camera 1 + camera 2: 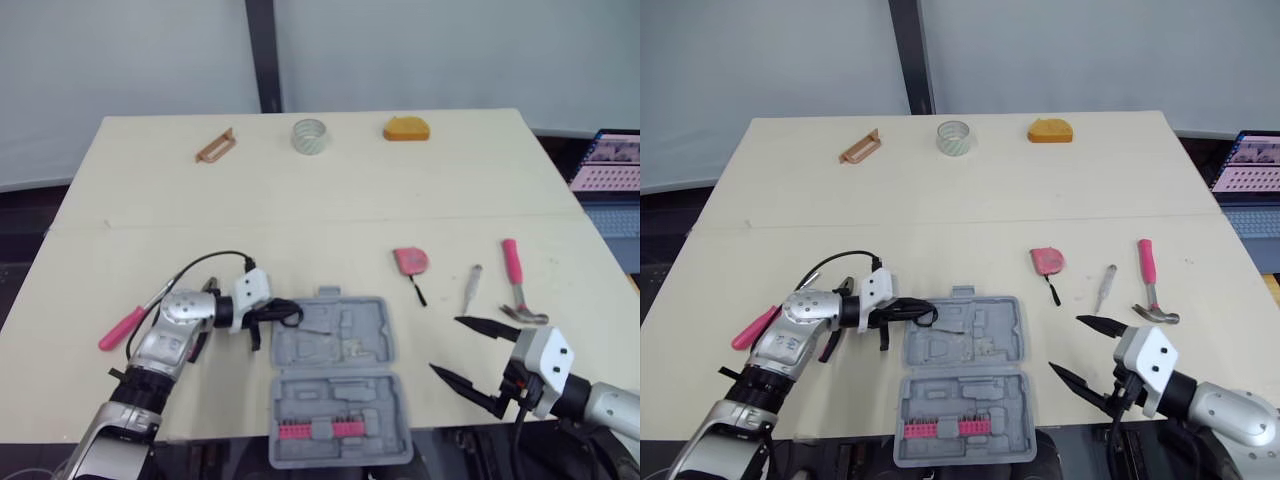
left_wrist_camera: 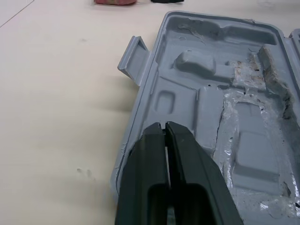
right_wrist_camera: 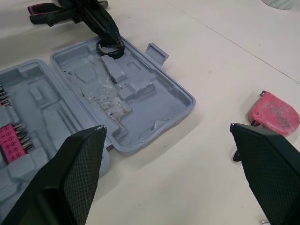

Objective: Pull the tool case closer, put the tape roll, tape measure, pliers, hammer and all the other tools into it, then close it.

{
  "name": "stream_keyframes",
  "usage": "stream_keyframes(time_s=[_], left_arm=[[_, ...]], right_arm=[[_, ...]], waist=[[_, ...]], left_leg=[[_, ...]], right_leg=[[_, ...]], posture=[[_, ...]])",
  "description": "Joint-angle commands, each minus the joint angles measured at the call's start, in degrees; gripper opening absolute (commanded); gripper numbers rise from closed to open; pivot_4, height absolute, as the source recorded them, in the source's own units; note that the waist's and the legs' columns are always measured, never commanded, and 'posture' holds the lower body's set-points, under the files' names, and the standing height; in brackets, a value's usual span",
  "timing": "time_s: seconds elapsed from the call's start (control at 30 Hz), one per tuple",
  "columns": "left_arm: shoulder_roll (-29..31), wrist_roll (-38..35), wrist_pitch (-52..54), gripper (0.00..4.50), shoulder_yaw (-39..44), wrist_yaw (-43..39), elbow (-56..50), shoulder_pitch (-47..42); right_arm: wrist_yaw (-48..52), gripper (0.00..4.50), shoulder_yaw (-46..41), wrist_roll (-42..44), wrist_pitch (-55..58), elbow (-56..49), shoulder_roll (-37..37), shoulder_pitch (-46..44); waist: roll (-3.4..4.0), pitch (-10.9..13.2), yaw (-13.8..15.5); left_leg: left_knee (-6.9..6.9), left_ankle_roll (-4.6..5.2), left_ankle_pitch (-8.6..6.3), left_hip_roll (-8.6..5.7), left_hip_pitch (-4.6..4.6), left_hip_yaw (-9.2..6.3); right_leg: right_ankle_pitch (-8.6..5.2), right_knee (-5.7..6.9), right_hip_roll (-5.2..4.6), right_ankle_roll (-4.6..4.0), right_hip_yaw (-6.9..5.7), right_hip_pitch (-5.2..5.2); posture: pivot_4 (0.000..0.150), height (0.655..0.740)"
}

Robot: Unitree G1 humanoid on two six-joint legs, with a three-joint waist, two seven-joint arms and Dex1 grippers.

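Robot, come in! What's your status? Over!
Left gripper shut at case rim. Right gripper open, empty. Case open, tape measure and hammer not yet in.

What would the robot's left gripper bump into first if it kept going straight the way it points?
The open gray tool case. The left gripper, fingers shut, has its tips right at the case's edge, so it would likely hit the moulded ridges inside, though depth is hard to judge.

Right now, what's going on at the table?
The tool case lies open near the robot. The left gripper, shut, sits at its left rim; the right gripper hovers open to its right. The tape measure, hammer, pliers and tape roll lie on the table outside it.
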Motion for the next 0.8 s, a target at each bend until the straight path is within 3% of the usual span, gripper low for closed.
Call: stream_keyframes(time_s=[0.03, 0.47, 0.6, 0.8], left_arm=[[-0.2, 0.1, -0.9, 0.05, 0.1, 0.5, -2.2, 0.7], [-0.1, -1.8, 1.3, 0.05, 0.6, 0.3, -2.5, 2.7], [-0.9, -2.2, 3.4, 1.37, 1.7, 2.7, -3.9, 2.3], [-1.0, -3.1, 6.0, 1.37, 1.9, 2.5, -7.3, 3.0]], right_arm=[[-0.2, 4.5, -1.9, 0.9, 0.1, -0.8, -0.4, 0.4], [0.0, 4.5, -2.3, 1.0, 0.7, -0.9, -0.8, 0.4], [0.1, 4.5, -2.3, 1.1, 0.8, -1.0, -0.9, 0.5], [0.1, 4.5, -2.3, 1.0, 0.8, -1.0, -0.8, 0.7]], waist=[[0.0, 0.0, 0.0], [0.0, 0.0, 0.0], [0.0, 0.0, 0.0], [0.0, 0.0, 0.0]], left_leg=[[0.0, 0.0, 0.0, 0.0, 0.0, 0.0], [0.0, 0.0, 0.0, 0.0, 0.0, 0.0], [-0.01, 0.0, 0.0, 0.0, 0.0, 0.0], [-0.01, 0.0, 0.0, 0.01, 0.01, 0.0]], right_leg=[[0.0, 0.0, 0.0, 0.0, 0.0, 0.0], [0.0, 0.0, 0.0, 0.0, 0.0, 0.0], [0.0, 0.0, 0.0, 0.0, 0.0, 0.0], [0.0, 0.0, 0.0, 0.0, 0.0, 0.0]], posture=[[0.15, 0.74], [0.15, 0.74], [0.15, 0.74], [0.15, 0.74]])
